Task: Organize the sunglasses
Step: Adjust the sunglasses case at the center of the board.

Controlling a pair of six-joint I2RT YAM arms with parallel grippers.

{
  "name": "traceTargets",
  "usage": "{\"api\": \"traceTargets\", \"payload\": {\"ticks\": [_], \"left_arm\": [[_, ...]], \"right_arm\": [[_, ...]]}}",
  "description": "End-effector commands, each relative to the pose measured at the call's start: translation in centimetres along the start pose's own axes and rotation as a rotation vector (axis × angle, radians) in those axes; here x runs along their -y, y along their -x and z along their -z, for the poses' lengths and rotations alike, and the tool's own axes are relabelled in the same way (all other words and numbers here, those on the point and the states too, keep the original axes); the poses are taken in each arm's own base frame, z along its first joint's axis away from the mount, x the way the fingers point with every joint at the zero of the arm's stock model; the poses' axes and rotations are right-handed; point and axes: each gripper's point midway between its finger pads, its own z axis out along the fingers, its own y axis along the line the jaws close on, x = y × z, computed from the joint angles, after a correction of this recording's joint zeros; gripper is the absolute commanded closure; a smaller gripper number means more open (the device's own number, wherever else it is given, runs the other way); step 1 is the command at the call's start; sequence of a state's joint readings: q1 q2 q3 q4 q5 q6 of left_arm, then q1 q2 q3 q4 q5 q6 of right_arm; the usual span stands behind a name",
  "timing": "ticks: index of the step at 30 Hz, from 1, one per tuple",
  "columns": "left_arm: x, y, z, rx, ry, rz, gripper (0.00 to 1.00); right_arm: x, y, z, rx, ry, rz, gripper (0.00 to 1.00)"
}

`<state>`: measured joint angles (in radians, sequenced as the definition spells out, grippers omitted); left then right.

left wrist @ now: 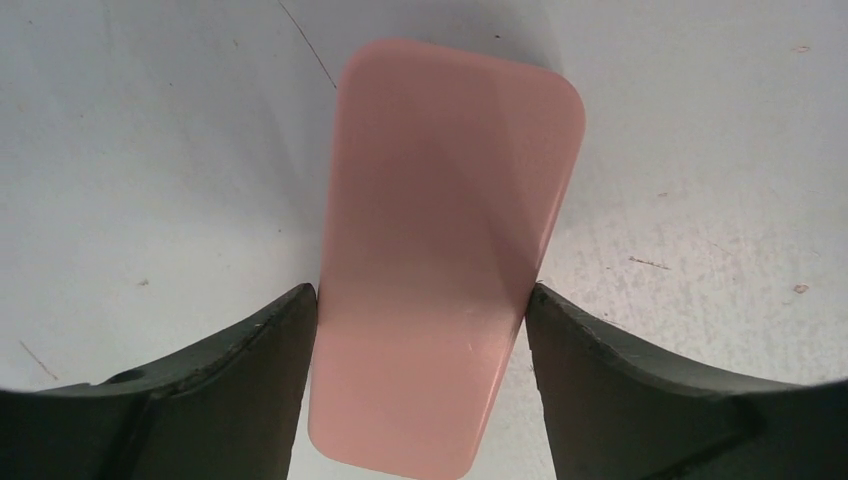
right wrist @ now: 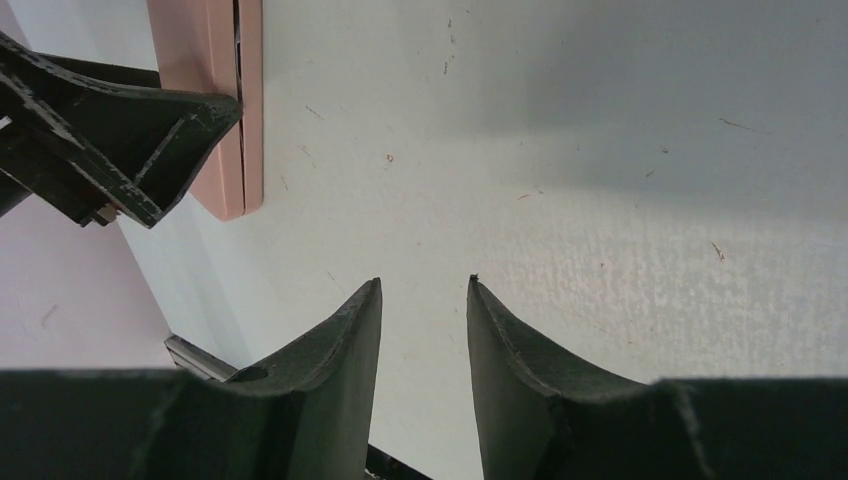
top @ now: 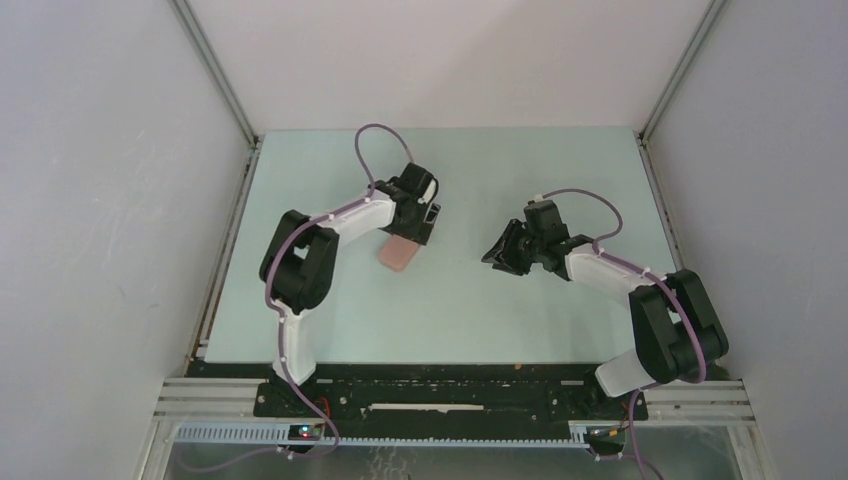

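Note:
The salmon-pink case lies closed on the pale table, left of centre. My left gripper reaches down over its far end. In the left wrist view, the left gripper has both fingers pressed against the case's long sides. My right gripper hovers to the right of the case, open and empty, pointing toward it. In the right wrist view, the right gripper has only bare table between its fingers, and the case shows at top left with a left fingertip against it. The sunglasses are not in view.
The pale green table top is bounded by white walls with metal rails on the left and right. The arm bases stand on the black strip at the near edge.

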<state>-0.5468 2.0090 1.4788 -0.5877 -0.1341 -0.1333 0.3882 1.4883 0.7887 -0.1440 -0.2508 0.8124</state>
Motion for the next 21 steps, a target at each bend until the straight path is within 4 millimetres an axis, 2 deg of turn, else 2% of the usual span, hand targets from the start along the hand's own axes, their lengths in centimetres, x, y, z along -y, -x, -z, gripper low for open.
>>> {"api": "traceTargets", "payload": {"ticks": [1,7,10,16,18,21], "left_arm": [[1.9,-0.8,-1.0,-0.023,0.018,-0.009,0.20],[3.1,-0.4,-0.5,-0.012,-0.023,-0.015,0.19],[3.3,0.6,0.7,0.015,-0.034,-0.003,0.19],[2.1,4.4,5.6,0.127,0.013,0.030,0.18],[1.7,5.6,7.5,0.178,0.017,0.044,0.17],[1.8,7.0,10.7,0.232,-0.011,0.057,0.16]], "right_arm": [[-0.6,0.4,0.2,0.012,0.034,0.019,0.55],[-0.6,0.4,0.1,0.008,0.037,0.016,0.55],[-0.7,0.4,0.3,0.010,0.039,0.018,0.55],[-1.5,0.8,1.3,0.032,0.058,0.028,0.53],[-1.5,1.1,1.7,0.052,0.053,0.025,0.45],[-1.7,1.6,2.8,0.090,0.046,0.038,0.38]]}}
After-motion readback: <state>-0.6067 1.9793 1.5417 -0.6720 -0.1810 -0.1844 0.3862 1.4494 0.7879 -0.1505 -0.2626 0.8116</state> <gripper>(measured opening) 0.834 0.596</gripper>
